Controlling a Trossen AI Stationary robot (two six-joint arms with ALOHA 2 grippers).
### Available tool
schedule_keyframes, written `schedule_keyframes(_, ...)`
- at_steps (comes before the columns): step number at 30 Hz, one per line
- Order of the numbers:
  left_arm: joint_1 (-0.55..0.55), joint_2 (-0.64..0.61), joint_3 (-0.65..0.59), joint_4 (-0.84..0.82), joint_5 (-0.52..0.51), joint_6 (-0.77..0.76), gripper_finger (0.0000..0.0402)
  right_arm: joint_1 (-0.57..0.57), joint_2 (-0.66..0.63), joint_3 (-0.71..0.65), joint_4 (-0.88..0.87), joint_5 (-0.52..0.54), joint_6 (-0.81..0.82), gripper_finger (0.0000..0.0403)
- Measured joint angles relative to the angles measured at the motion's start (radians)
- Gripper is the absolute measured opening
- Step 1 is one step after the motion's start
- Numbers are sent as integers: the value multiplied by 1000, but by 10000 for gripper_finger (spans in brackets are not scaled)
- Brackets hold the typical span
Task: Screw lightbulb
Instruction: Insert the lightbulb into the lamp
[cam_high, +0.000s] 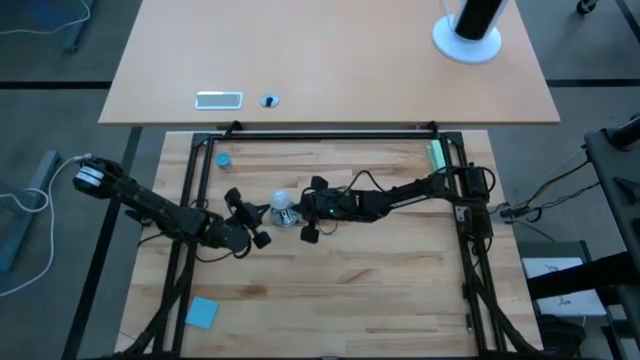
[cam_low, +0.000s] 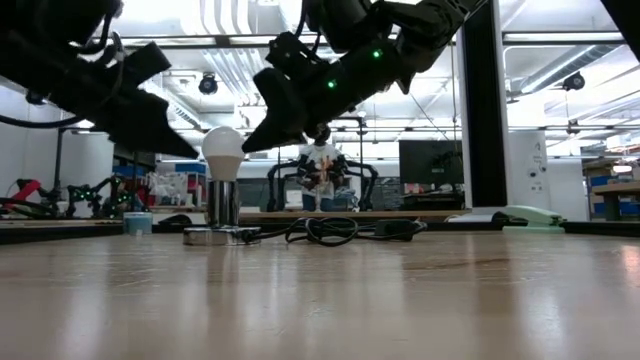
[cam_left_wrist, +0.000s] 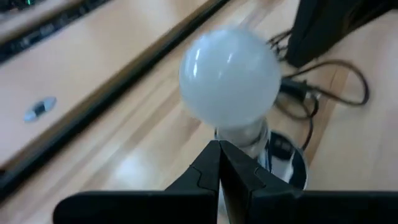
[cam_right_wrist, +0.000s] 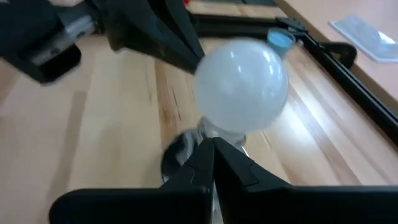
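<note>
White and frosted, the lightbulb stands upright near the table's middle — long axis vertical, round end up, screw base down in the silver socket disc, whose black cord trails off beside it. The left gripper and right gripper flank the globe, each with fingers pressed together on nothing, tips just beside the glass; whether they touch it is hard to tell. In both wrist views the fingers hide part of the base.
</note>
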Motion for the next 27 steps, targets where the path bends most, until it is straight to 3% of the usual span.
schedule_keyframes(5,-2,-1,-1,-67,51,-99,0,-3,-1,25,-77,69,-8,2)
schedule_keyframes(12,-3,-1,-1,-1,60,-47,0,-34,5,25,-38,91,6,2)
schedule_keyframes(17,-1,-1,-1,77,24,42,0,-41,5,26,-3,42,0,2)
schedule_keyframes(27,2,-1,-2,74,-30,39,0,-23,6,26,-10,-38,23,2)
